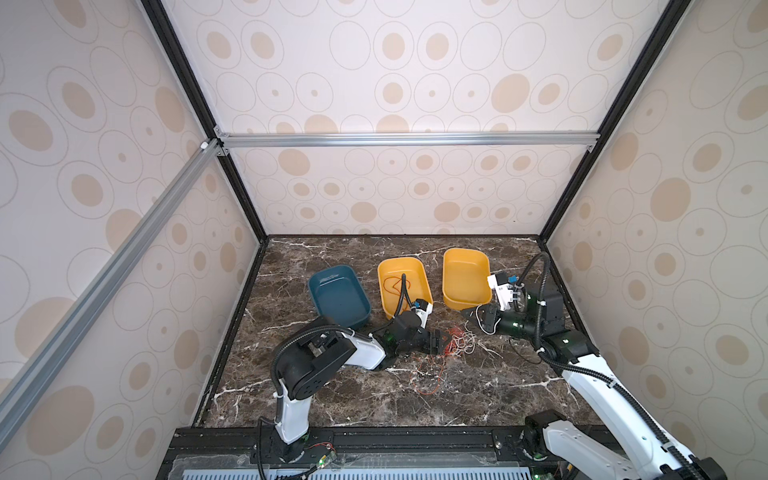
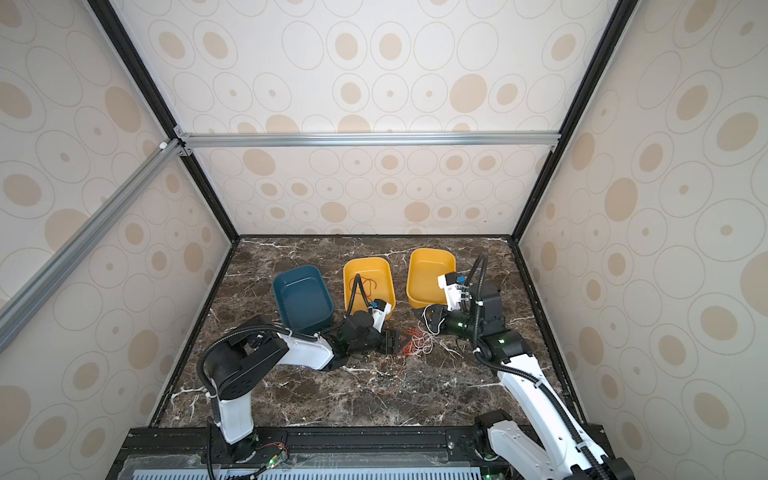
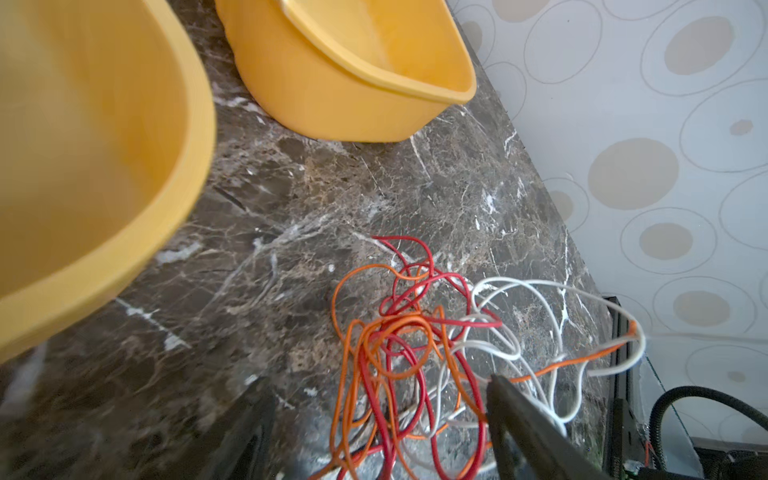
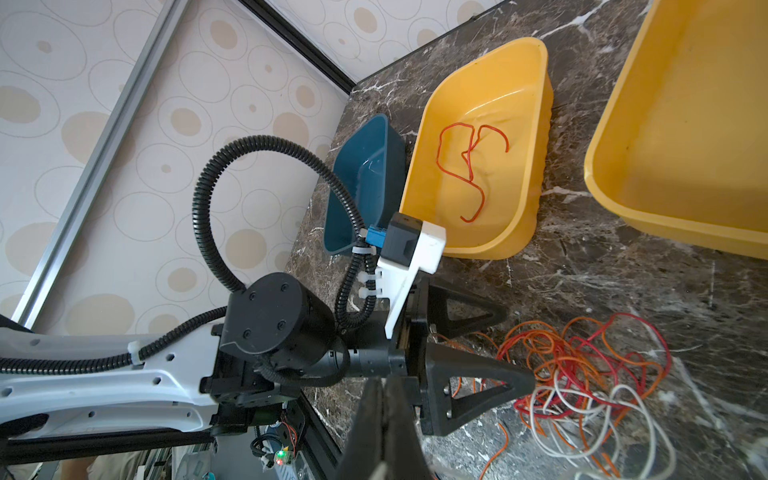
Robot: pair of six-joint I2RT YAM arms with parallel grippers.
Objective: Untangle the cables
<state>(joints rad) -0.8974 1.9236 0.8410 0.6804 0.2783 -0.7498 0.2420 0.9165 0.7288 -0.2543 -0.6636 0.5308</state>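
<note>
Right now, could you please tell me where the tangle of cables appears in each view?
Top view: tangle of cables lies lower centre, on the marble table.
Top view: lower centre again.
Left wrist: lower middle.
Right wrist: lower right.
Shared landmark: the empty yellow tray.

walls (image 1: 415,83): cream, beige ovals | tabletop (image 1: 353,399): dark veined marble | frame (image 1: 407,139): aluminium bars

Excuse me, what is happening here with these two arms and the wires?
Two robot arms are sorting out a tangle of red, orange and white cables on the marble table. The left gripper stands open right at the tangle. The right gripper is shut, apparently pinching a white cable beside the pile. One red cable already lies alone in the middle yellow tray.
</note>
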